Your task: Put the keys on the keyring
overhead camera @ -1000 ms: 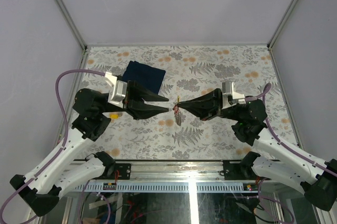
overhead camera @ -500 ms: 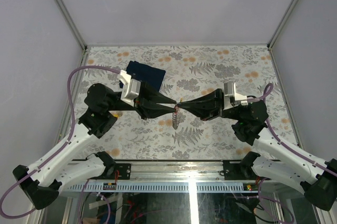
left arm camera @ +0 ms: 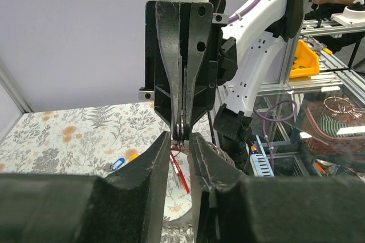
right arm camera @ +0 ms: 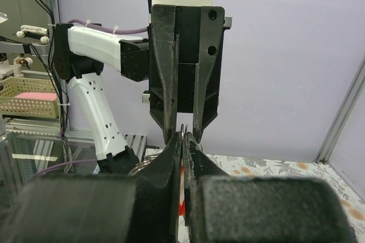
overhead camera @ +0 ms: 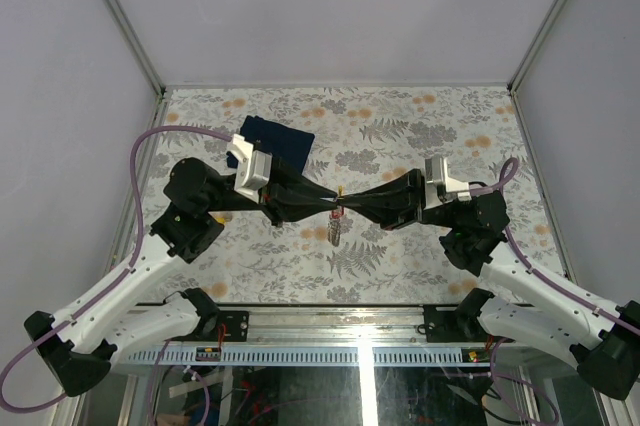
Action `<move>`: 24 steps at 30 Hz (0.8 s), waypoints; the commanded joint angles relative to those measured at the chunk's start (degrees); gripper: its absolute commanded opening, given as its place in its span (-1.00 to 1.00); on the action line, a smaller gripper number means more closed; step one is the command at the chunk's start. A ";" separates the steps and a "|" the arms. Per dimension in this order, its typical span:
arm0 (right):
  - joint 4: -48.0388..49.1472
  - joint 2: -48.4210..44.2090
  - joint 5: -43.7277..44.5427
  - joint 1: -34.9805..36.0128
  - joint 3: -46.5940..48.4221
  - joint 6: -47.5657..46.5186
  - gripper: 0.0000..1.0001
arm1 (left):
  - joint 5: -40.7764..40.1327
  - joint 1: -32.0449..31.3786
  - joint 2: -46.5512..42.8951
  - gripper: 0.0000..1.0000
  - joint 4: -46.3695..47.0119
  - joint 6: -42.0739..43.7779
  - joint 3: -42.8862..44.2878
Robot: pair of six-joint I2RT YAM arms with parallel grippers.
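At the meeting fingertips, the right gripper [right arm camera: 183, 140] is clamped tight on the keyring [left arm camera: 180, 134], with a red-tagged key [left arm camera: 181, 175] dangling just beneath. The left gripper [left arm camera: 179, 145] faces it, jaws slightly apart, straddling those tips. Below them, a blue-tagged key [left arm camera: 117, 163] and a yellow-tagged key [left arm camera: 132, 156] lie on the table [left arm camera: 51, 140].

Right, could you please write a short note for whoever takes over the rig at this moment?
Left claw: narrowly open, tips either side of the keyring; no grip seen.
Right claw: shut on the keyring, holding it up above the table.
Keys: a red-tagged key hangs at the ring. A blue-tagged key and a yellow-tagged key lie loose on the table.
Done: ring lifted; the red one seems to be on it, though the threading is too small to confirm.
Left: pick up and thread the loose keys.
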 commanded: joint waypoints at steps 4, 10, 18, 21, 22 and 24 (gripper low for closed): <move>5.94 -0.14 -0.14 -0.12 3.01 0.31 -1.00 | -1.68 -0.70 0.59 -0.66 -2.02 2.27 2.29; 5.92 -0.40 -0.05 -0.10 2.92 0.33 -1.00 | -2.71 -1.04 0.41 -1.00 -5.73 4.48 3.05; -3.36 -2.23 -0.36 -0.10 3.82 -4.48 -0.97 | -4.23 -1.09 0.01 -1.00 -15.97 9.56 6.85; -12.13 -3.26 -0.91 -0.12 5.55 -8.35 -0.94 | -4.24 -1.03 0.22 -1.00 -20.75 12.03 9.39; -14.48 -3.58 -0.89 -0.10 6.05 -9.51 -0.93 | -4.22 -1.04 0.45 -1.00 -22.33 12.85 10.23; -18.74 -4.02 -0.53 -0.11 6.93 -11.30 -0.91 | -4.17 -1.09 1.07 -1.00 -25.81 14.65 12.06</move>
